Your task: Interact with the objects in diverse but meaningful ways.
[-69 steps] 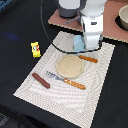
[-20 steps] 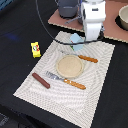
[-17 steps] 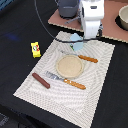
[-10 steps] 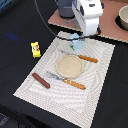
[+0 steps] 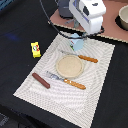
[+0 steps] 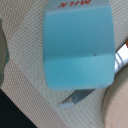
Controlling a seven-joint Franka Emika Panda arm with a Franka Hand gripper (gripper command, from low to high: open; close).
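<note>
my claw hangs right over the pale blue block; it's spread wide.

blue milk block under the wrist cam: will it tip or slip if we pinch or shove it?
The pale blue block looks rigid, with smooth flat faces, so a pinch may slip somewhat. It sits on the woven placemat, whose texture probably resists sliding, so a shove could tip it rather than move it. It appears a small toy, likely light.
</note>
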